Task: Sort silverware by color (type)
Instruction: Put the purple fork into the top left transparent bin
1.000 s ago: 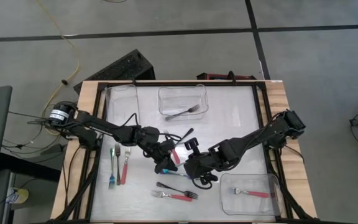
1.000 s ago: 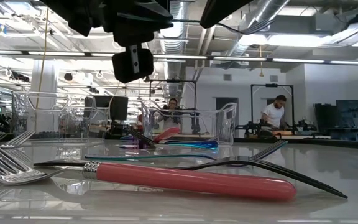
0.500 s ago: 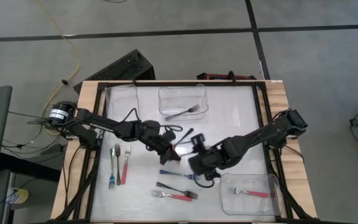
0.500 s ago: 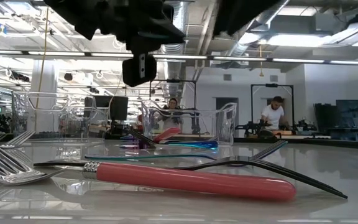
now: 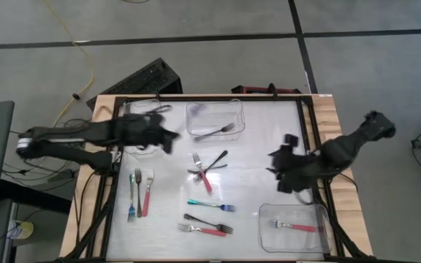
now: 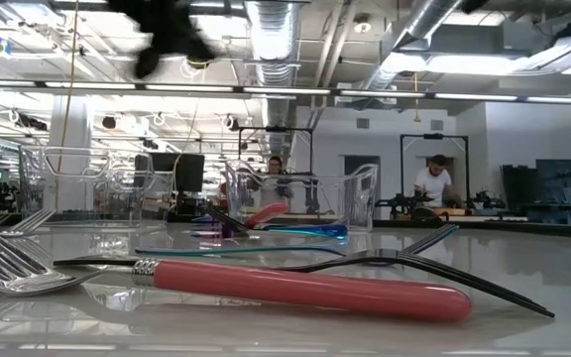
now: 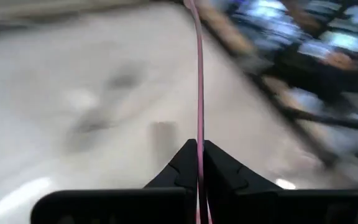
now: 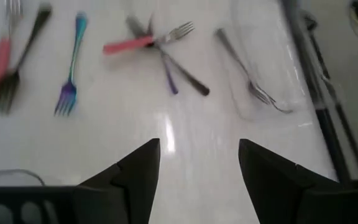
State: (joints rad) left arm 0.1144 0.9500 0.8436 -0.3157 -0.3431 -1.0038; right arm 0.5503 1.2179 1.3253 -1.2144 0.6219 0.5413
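The silverware lies scattered on the white table. A crossed pile (image 5: 207, 169) holds a red-handled, a black and a purple fork. A blue-handled fork (image 5: 210, 205) lies nearer, then a black and a red fork (image 5: 205, 225). A teal and a red fork (image 5: 141, 193) lie at the left. My left gripper (image 5: 171, 138) is shut, drawn back to the far left above the table. My right gripper (image 8: 197, 163) stands open and bare near the right edge (image 5: 278, 166). A thin pink strand (image 7: 199, 74) runs out from between the left fingers. My left gripper shows the thin pink strand (image 7: 199, 134) coming out between its shut fingertips and running straight ahead. What the strand is, and whether the fingers hold it, I cannot tell.
A clear tub (image 5: 215, 109) at the far middle holds a dark fork. Another clear tub (image 5: 143, 109) stands at the far left. A third tub (image 5: 265, 232) at the near right holds a red-handled fork. A black frame (image 5: 302, 131) rims the table.
Both arms have drawn back from the table's middle and risen, the left toward the far left corner, the right toward the right edge. The blue-handled fork that was between the two grippers now lies free on the table. The crossed pile stays put.
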